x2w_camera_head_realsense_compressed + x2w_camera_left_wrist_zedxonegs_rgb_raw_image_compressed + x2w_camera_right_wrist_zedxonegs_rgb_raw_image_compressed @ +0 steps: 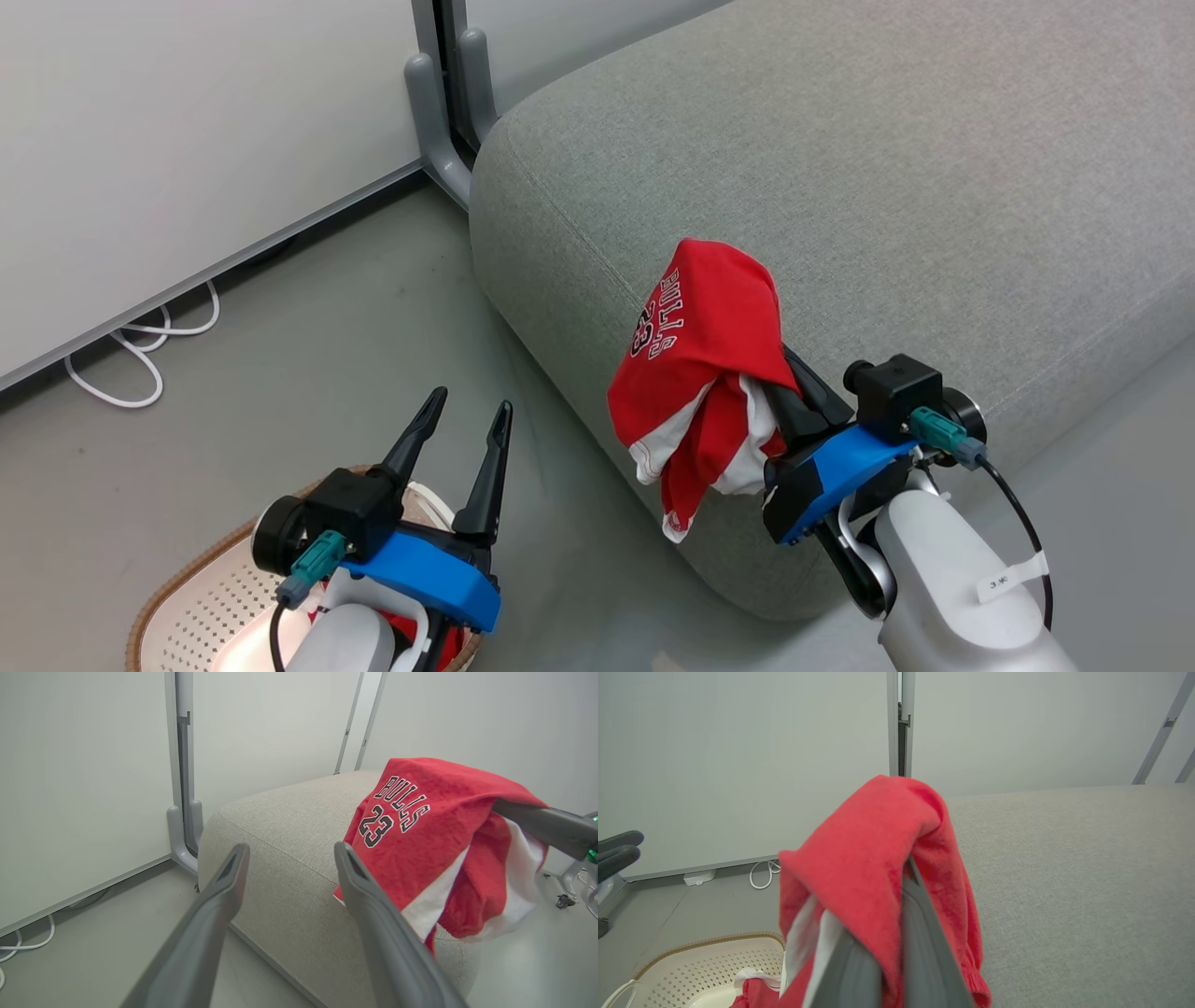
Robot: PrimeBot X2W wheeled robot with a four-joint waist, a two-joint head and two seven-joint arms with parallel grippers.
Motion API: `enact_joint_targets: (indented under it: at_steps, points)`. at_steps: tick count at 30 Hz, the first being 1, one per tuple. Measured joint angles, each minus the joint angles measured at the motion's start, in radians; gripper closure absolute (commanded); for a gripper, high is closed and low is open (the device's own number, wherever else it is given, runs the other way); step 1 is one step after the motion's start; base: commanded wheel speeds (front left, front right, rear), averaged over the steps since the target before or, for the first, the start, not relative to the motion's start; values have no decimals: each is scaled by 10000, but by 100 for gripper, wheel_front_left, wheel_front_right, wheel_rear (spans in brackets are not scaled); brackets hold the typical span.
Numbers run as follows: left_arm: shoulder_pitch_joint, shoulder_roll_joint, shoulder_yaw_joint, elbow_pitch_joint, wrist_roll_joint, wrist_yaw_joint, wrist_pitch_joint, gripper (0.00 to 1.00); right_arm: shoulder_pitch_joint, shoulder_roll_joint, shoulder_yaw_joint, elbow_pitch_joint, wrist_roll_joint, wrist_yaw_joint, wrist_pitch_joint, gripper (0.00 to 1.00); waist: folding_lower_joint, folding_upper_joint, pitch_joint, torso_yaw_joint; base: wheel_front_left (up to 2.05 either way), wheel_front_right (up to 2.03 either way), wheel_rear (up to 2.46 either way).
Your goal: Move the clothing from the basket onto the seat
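Observation:
My right gripper is shut on the red "BULLS 23" jersey, which drapes over its fingers and hangs above the front edge of the grey seat. The jersey also appears in the left wrist view, with the seat behind it. My left gripper is open and holds nothing above the cream basket on the floor. A second red garment with white trim lies inside the basket.
A white partition panel with a grey foot stands left of the seat. White cables lie on the grey floor by the panel.

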Motion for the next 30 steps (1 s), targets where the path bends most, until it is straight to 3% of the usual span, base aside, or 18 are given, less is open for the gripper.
enact_joint_targets:
  at_steps: [12, 19, 30]
  points:
    - [125, 117, 301, -299, 109, 0, 0, 0, -680, 8, -151, 257, 673, 0, 0, 100, 0, 0, 228, 30, 0, 0, 0]
    - [-29, 318, 247, -637, 309, 0, 0, 0, -2355, -169, -1944, 811, -314, 0, 0, 100, 0, 0, 847, 364, 0, 0, 0]
    - [-976, 746, 199, -1319, 535, 0, 0, 0, -4170, -1858, -5283, 1561, -1151, 0, 0, 100, 1, 0, 2613, 1356, 0, 0, 0]
